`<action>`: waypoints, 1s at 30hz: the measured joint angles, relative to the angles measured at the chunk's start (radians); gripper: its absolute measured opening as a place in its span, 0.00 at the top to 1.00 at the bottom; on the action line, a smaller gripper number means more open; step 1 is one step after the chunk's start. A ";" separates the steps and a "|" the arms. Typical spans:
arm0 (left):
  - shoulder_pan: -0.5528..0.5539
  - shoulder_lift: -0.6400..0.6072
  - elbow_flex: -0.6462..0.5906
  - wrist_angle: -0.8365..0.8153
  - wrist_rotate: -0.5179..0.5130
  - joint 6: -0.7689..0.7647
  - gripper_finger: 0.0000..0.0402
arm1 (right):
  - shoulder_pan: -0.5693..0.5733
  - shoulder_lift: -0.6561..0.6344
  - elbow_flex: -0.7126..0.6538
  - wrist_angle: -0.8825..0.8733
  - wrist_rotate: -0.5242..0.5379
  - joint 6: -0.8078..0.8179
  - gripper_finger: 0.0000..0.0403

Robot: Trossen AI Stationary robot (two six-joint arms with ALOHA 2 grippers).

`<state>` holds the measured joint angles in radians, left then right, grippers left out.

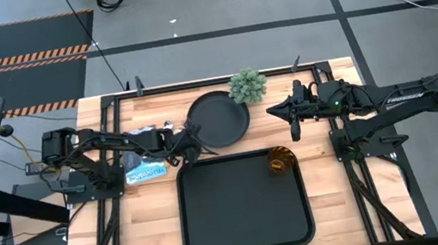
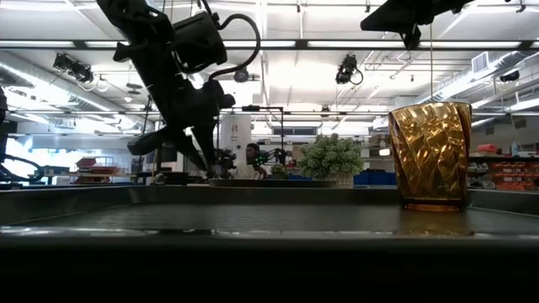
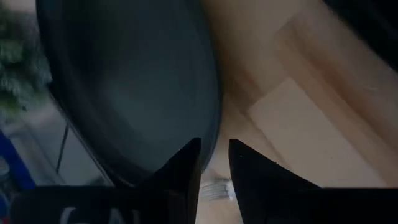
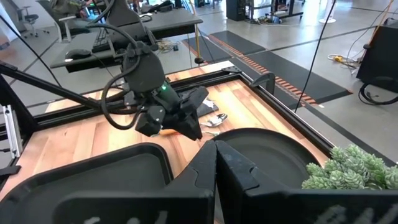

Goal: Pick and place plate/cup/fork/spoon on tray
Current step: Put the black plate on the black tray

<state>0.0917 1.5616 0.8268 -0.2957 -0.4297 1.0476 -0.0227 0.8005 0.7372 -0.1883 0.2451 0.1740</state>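
The round black plate (image 1: pixel 218 119) lies on the wooden table just beyond the black tray (image 1: pixel 247 222). The amber cup (image 1: pixel 281 161) stands upright in the tray's far right corner. My left gripper (image 1: pixel 196 148) is at the plate's left near rim (image 3: pixel 211 118), slightly above the table, its fingers a narrow gap apart. Fork tines (image 3: pixel 214 186) show on the table below that gap. Silver ends of fork and spoon (image 4: pixel 213 119) lie beside it. My right gripper (image 1: pixel 293 125) is shut and empty, raised to the right of the plate.
A small green plant (image 1: pixel 248 86) stands at the plate's far right edge, close to my right gripper. Black frame rails (image 1: pixel 107 130) run along the table's sides. A person (image 2: pixel 251 156) shows far off in the room behind.
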 joint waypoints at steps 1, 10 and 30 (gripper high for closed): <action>0.001 0.000 0.000 0.000 0.024 0.022 0.77 | 0.000 0.000 0.000 0.000 0.000 -0.001 0.97; 0.042 0.049 0.000 0.088 0.134 0.041 0.78 | 0.000 0.000 0.000 0.001 0.000 -0.001 0.97; 0.083 0.144 0.000 0.146 0.188 0.093 0.97 | 0.001 0.000 0.000 0.002 -0.004 0.006 0.97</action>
<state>0.1748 1.7054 0.8268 -0.1494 -0.2419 1.1407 -0.0219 0.8005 0.7372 -0.1860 0.2415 0.1802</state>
